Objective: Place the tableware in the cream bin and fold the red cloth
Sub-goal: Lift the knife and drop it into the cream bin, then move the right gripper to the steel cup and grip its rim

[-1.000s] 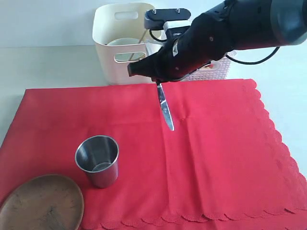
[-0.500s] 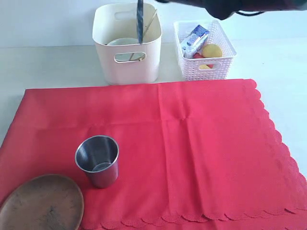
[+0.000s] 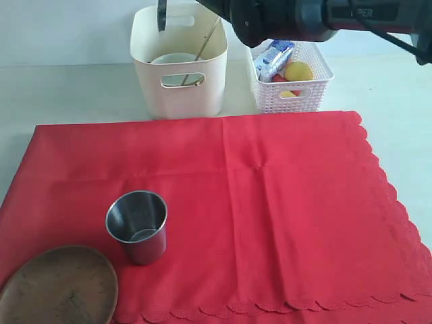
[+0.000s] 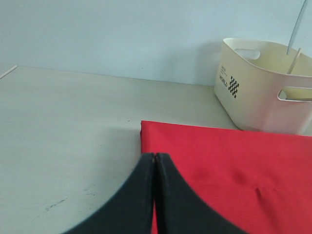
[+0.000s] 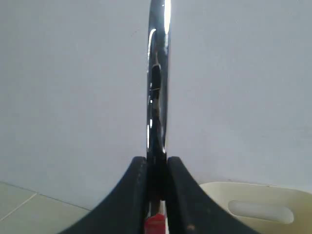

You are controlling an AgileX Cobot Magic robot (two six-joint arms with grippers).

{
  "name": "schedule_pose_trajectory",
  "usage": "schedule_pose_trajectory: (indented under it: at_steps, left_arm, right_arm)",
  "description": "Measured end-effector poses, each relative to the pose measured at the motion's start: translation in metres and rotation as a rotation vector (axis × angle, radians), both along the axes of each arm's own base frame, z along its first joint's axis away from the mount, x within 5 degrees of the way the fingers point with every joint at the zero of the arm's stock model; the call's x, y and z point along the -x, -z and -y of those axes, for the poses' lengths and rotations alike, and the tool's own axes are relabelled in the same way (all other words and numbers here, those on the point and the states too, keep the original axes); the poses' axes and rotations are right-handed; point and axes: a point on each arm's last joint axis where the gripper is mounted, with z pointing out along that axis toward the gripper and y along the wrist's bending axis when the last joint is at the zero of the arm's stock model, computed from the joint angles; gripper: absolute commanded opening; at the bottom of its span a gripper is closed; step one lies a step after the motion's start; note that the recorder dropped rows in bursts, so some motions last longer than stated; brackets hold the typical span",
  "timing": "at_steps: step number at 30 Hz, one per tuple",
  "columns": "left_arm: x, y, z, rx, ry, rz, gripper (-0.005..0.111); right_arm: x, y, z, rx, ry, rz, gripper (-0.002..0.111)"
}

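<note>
The red cloth (image 3: 270, 202) lies spread over the table. On its near left stand the steel cup (image 3: 137, 225) and the brown wooden plate (image 3: 59, 287). The cream bin (image 3: 179, 81) stands behind the cloth, with the pale bowl (image 3: 174, 59) and chopsticks (image 3: 206, 40) inside. My right gripper (image 5: 157, 158) is shut on the steel knife (image 5: 157, 73), whose blade (image 3: 162, 17) hangs over the bin's far left rim. My left gripper (image 4: 155, 155) is shut and holds nothing, well above the table, pointing toward the cloth's (image 4: 229, 165) corner, with the bin (image 4: 258, 87) beyond it.
A white lattice basket (image 3: 290, 77) stands right of the bin, holding a milk carton (image 3: 273, 55) and a lemon (image 3: 299, 70). My right arm (image 3: 297, 17) spans the top of the exterior view above both containers. Bare tabletop (image 4: 63, 131) surrounds the cloth.
My right arm lifted the knife off the cloth and carried it up and back over the cream bin. In the last half second it shifted further left. The left gripper stayed shut.
</note>
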Motion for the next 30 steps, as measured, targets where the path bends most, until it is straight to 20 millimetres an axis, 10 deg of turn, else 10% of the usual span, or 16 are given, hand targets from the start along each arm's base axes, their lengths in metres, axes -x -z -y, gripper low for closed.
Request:
schedule_pose_trajectory:
  at_steps: [10, 20, 30]
  left_arm:
    - [0.000, 0.000, 0.000, 0.000, 0.000, 0.000, 0.003]
    - [0.000, 0.000, 0.000, 0.000, 0.000, 0.000, 0.003]
    - [0.000, 0.000, 0.000, 0.000, 0.000, 0.000, 0.003]
  right_arm:
    - [0.000, 0.007, -0.006, 0.021, -0.005, -0.060, 0.040]
    - [0.067, -0.061, 0.032, 0.500, 0.007, -0.557, 0.039]
    - [0.146, -0.005, -0.021, 0.748, -0.305, -0.764, 0.018]
